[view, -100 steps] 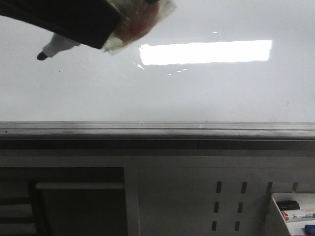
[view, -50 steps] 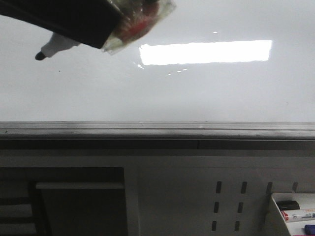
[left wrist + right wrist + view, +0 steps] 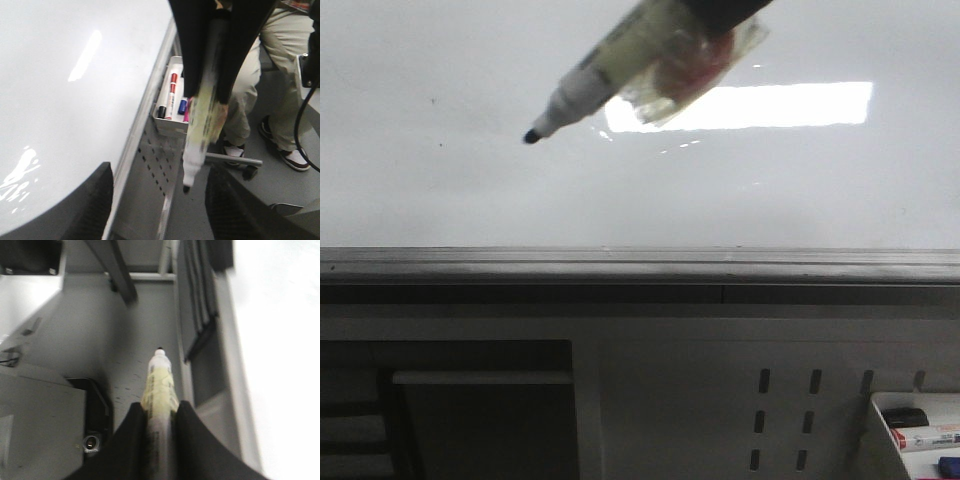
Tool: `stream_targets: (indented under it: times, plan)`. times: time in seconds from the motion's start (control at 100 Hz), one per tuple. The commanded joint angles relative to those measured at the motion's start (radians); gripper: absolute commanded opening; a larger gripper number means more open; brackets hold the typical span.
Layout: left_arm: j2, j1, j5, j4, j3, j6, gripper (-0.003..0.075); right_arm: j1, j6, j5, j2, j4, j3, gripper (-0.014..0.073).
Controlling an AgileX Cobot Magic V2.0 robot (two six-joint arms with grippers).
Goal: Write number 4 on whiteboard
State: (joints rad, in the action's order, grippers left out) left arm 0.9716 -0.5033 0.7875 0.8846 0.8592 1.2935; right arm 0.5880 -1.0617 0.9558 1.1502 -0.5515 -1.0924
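The whiteboard (image 3: 770, 190) fills the upper front view, glossy white, with a grey lower rail (image 3: 640, 262). No number 4 shows on it, only tiny dark specks. My right gripper (image 3: 160, 407) is shut on a taped marker (image 3: 620, 60), which slants down from the top of the front view with its black tip (image 3: 531, 136) in front of the board's left-centre. No stroke shows at the tip. My left gripper (image 3: 160, 205) is open and empty beside the board (image 3: 50, 100), and its view shows the marker (image 3: 200, 125) held between the right gripper's black fingers (image 3: 245, 45).
A grey perforated panel (image 3: 800, 400) hangs below the rail. A small tray (image 3: 920, 435) of spare markers is fixed at its lower right, also seen in the left wrist view (image 3: 172, 107). A person's legs (image 3: 280, 100) stand close by.
The marker has swung from the board's upper left towards the middle. Its tip now sits lower and further right, and the gripper has moved up and right, nearly out of the front view.
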Motion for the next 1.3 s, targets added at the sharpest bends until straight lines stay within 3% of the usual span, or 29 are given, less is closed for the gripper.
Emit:
stream_targets:
  times: [0.0, 0.22, 0.35, 0.55, 0.74, 1.17, 1.29]
  plan:
    - [-0.059, 0.032, -0.025, -0.011, 0.037, -0.073, 0.0388, 0.001, 0.108, -0.059, -0.073, 0.061, -0.033, -0.0037]
    - [-0.162, 0.127, 0.035, -0.212, 0.025, -0.347, 0.0388, -0.003, 0.533, -0.054, -0.199, 0.356, -0.015, -0.0037]
    - [-0.208, 0.173, 0.047, -0.231, -0.033, -0.409, 0.0388, -0.003, 0.705, -0.083, -0.255, 0.406, 0.065, -0.0037]
    - [-0.235, 0.187, 0.036, -0.209, -0.097, -0.422, 0.0388, -0.003, 0.705, -0.263, -0.296, 0.406, 0.181, -0.0036]
    - [-0.235, 0.187, -0.004, -0.209, -0.097, -0.422, 0.0388, -0.003, 0.697, -0.307, -0.263, 0.404, 0.176, -0.0036]
    - [-0.235, 0.187, -0.004, -0.209, -0.097, -0.422, 0.0388, -0.012, 0.716, -0.146, -0.010, 0.302, -0.118, -0.0036]
    - [-0.235, 0.187, -0.004, -0.209, -0.097, -0.422, 0.0388, -0.084, 0.598, -0.113, 0.032, 0.139, -0.125, -0.0036]
